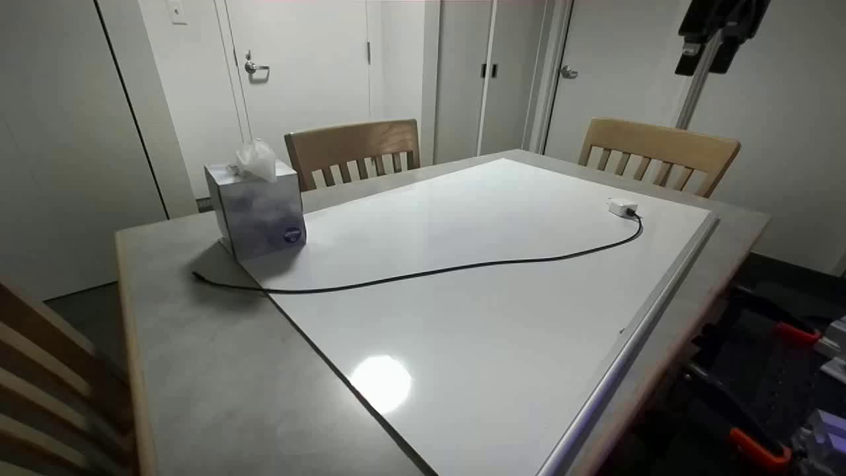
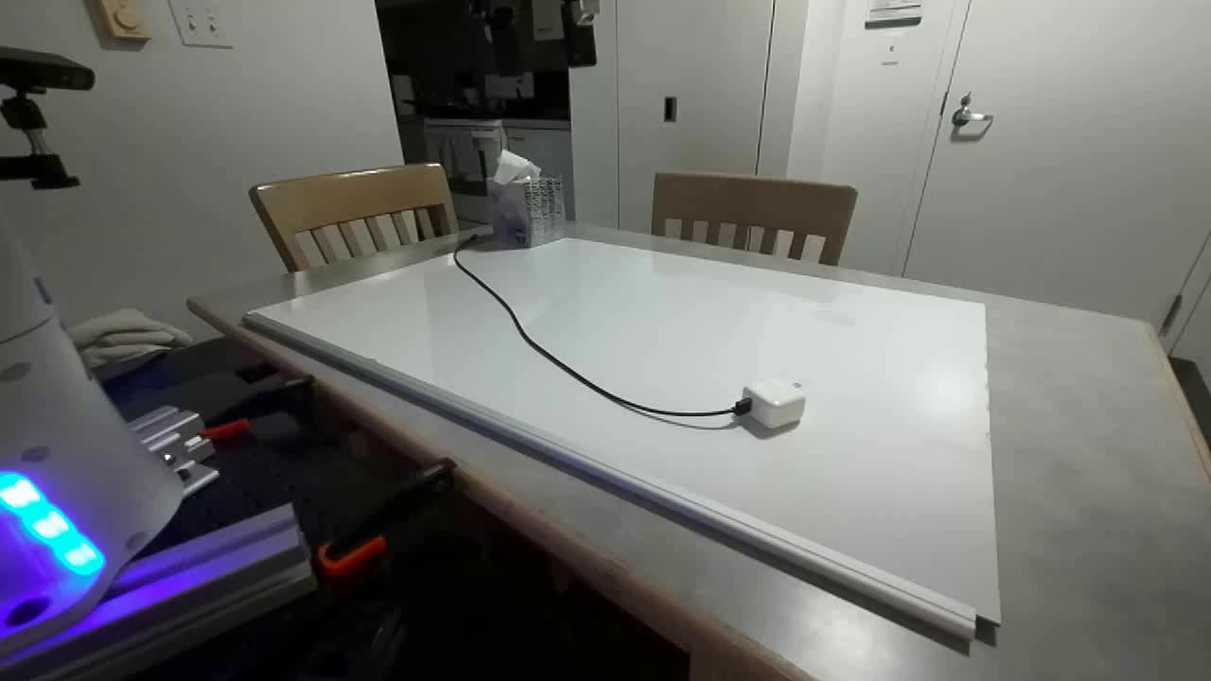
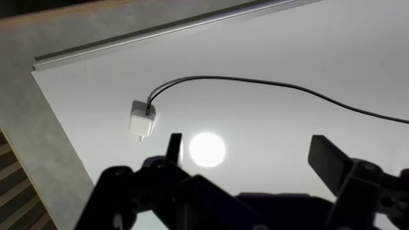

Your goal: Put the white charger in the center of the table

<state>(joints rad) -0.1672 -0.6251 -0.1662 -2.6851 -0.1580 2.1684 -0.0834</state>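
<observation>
The white charger [image 1: 621, 207] lies on the glossy white panel of the table [image 1: 218, 370], toward one end. It also shows in an exterior view [image 2: 776, 404] and in the wrist view [image 3: 140, 123]. Its black cord [image 2: 553, 357] is plugged in and runs in a loose curve across the panel toward the tissue box. My gripper [image 3: 247, 150] is open and empty, with its fingers wide apart. In the wrist view the charger is up and left of the left finger, outside the jaws. In both exterior views the gripper [image 1: 708, 61] [image 2: 545, 57] hangs high above the table at the top edge.
A bluish tissue box [image 1: 261, 211] [image 2: 530, 213] stands on the table near the cord's far end. A raised metal rail [image 2: 587, 463] runs along one panel edge. Wooden chairs [image 1: 353, 149] [image 1: 661, 152] stand around the table. Orange-handled clamps [image 2: 350, 558] sit by the robot base.
</observation>
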